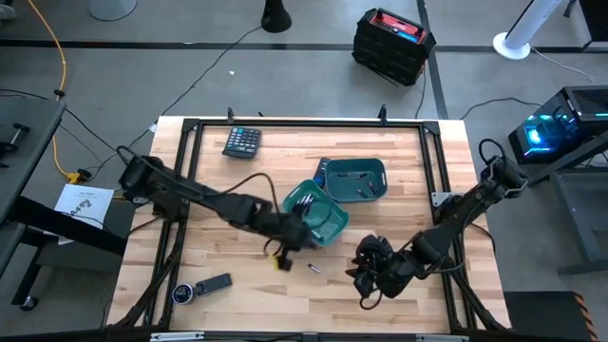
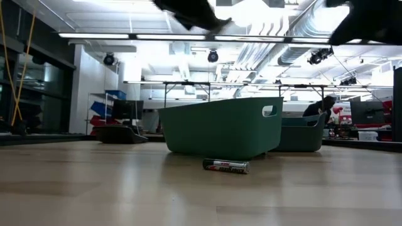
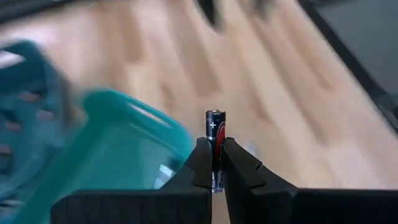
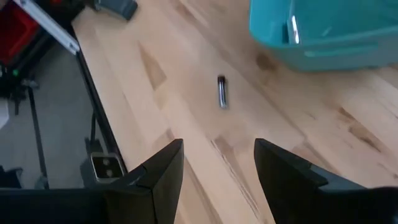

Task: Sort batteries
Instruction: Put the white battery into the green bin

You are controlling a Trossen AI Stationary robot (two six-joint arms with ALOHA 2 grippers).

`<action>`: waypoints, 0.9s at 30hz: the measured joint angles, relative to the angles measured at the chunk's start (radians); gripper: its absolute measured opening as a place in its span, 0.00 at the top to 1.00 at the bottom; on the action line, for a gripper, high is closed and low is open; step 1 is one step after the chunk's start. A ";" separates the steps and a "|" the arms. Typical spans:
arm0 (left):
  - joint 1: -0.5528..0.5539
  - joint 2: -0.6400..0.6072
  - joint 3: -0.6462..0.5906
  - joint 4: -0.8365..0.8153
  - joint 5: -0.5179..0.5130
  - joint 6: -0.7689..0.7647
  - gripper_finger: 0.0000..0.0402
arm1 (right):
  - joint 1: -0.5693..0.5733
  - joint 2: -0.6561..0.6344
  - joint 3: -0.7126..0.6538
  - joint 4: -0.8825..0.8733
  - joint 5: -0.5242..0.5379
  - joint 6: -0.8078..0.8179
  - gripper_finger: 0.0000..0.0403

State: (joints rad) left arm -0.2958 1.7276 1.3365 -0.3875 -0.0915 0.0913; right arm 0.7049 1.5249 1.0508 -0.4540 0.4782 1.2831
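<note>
Left gripper point(image 3: 213, 163) jaws clench an AA battery point(image 3: 215, 140) upright beside the near teal bin point(image 1: 319, 213).
Right gripper point(image 4: 217, 163), jaws released, faces a loose battery point(image 4: 222, 91) on the worktop point(image 1: 256, 285), at the bin's 6 o'clock. Light, rigid and smooth, probably prone to rolling: grip mid-barrel.

Left wrist view: teal bin point(image 3: 118, 155) heavily smeared by motion blur, contents unreadable; counter point(image 3: 280, 93) streaked too. Battery point(image 3: 216, 146) between the left gripper point(image 3: 214, 165) fingers: middle partly hidden by the pads.

Low view: both arms cut off by the top edge, only dark blurred shapes show. Far bin point(image 2: 301, 132) mostly hidden behind the near bin point(image 2: 220, 129). Label on the lying battery point(image 2: 225, 166) too small to read.

High view: batteries inside the bins too small to count. Right gripper point(image 1: 366, 275) a dark tangle, fingers indistinct.
</note>
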 joint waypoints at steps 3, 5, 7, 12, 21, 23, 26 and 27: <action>0.052 0.035 0.000 0.059 -0.077 -0.015 0.95 | -0.024 0.000 0.000 0.019 0.000 -0.021 0.53; 0.081 0.056 0.000 0.055 -0.083 -0.035 0.89 | -0.034 0.000 0.000 0.033 0.000 -0.031 0.53; 0.102 0.061 -0.001 0.022 -0.079 -0.056 0.81 | -0.044 0.000 0.000 0.055 0.000 -0.046 0.53; 0.111 0.041 -0.001 -0.072 -0.075 -0.071 0.64 | -0.068 0.000 0.001 0.132 -0.002 -0.090 0.53; 0.091 -0.062 -0.001 -0.284 -0.067 -0.228 0.54 | -0.162 0.138 0.003 0.380 -0.235 -0.343 0.55; 0.077 -0.111 -0.001 -0.284 -0.068 -0.269 0.54 | -0.177 0.196 0.018 0.369 -0.247 -0.373 0.58; 0.054 -0.192 -0.001 -0.244 -0.104 -0.287 0.55 | -0.188 0.279 0.059 0.346 -0.250 -0.436 0.63; 0.046 -0.218 -0.001 -0.237 -0.128 -0.294 0.55 | -0.190 0.304 0.081 0.348 -0.250 -0.464 0.64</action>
State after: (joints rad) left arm -0.2496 1.5094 1.3357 -0.6245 -0.2199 -0.2023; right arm 0.5145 1.8292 1.1315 -0.1059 0.2279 0.8194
